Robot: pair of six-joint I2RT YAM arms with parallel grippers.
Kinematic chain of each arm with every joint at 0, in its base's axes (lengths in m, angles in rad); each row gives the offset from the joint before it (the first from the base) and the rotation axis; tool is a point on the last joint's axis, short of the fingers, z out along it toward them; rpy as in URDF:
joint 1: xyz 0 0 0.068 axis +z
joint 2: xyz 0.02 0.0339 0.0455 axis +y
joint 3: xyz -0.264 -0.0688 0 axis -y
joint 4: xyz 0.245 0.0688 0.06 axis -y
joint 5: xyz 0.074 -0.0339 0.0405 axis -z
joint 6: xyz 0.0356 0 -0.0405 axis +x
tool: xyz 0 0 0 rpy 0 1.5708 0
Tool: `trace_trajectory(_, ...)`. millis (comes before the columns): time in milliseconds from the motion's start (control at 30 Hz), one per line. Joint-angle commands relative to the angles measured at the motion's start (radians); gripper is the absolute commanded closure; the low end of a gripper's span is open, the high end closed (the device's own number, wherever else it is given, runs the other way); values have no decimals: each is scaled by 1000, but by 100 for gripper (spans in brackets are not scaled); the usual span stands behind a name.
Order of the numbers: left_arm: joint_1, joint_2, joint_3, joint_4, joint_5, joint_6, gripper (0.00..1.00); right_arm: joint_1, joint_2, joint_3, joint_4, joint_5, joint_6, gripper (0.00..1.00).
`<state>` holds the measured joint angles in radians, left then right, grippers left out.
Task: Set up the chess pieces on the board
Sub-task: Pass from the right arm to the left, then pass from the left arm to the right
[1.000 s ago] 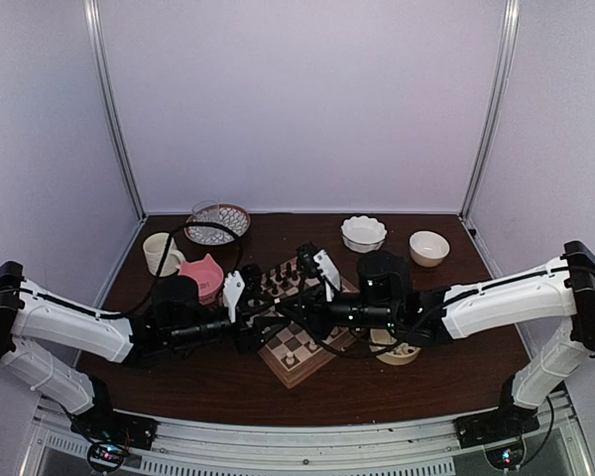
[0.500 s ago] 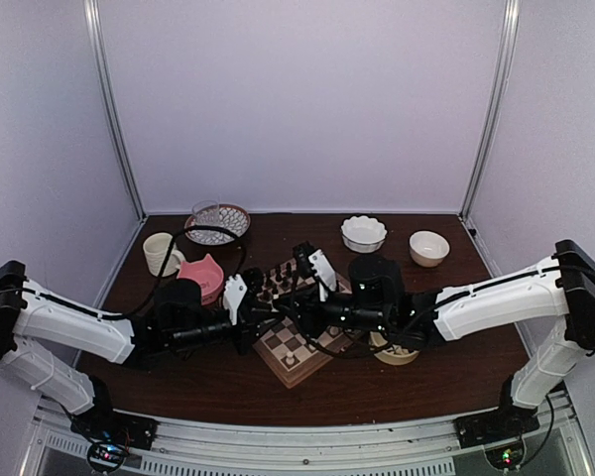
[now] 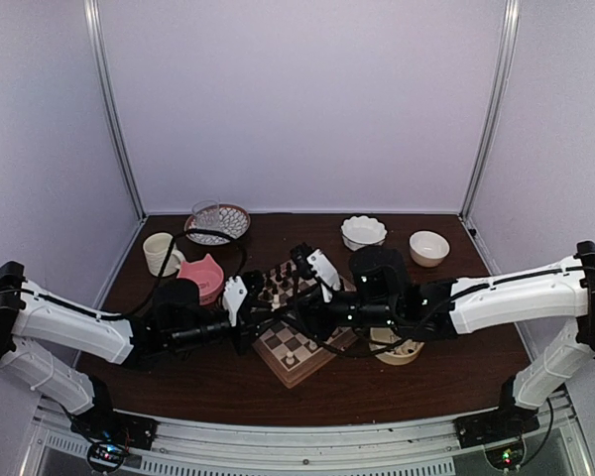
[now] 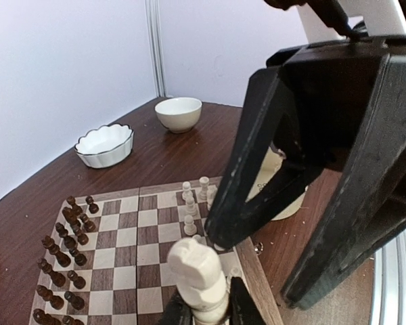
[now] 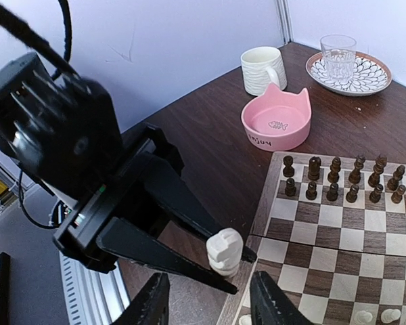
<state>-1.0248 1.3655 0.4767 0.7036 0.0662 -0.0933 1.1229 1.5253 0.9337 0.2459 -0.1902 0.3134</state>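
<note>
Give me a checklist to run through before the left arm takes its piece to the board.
1. Left claw shut on the cream piece: ok.
2. Right claw open: ok.
3. Right claw's fingers clear of that piece: cannot tell; one tip sits very close.
4. Free squares on the board beside the standing cream pieces: ok.
5. Dark pieces upright in their two rows: ok.
</note>
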Motion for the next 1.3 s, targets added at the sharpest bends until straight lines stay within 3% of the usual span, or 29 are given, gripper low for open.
trace_trajectory(0,-2,-5,-46,164,-4,73,92,-4,-94,86,-210,1,-13,53)
trace_trajectory(400,-25,49,-36,196,13,183,92,-47,-53,211,-445,-83,39,53)
trace_trajectory(667,-93,74,30,60,-201,296,93,-48,32,276,-528,-65,79,54)
trace_trajectory(833,-105,95,60,12,-256,314,93,-48,60,281,-516,-75,100,56)
trace_trajectory(1267,-168,140,105,-20,-393,398,91,-72,93,273,-494,-100,148,76)
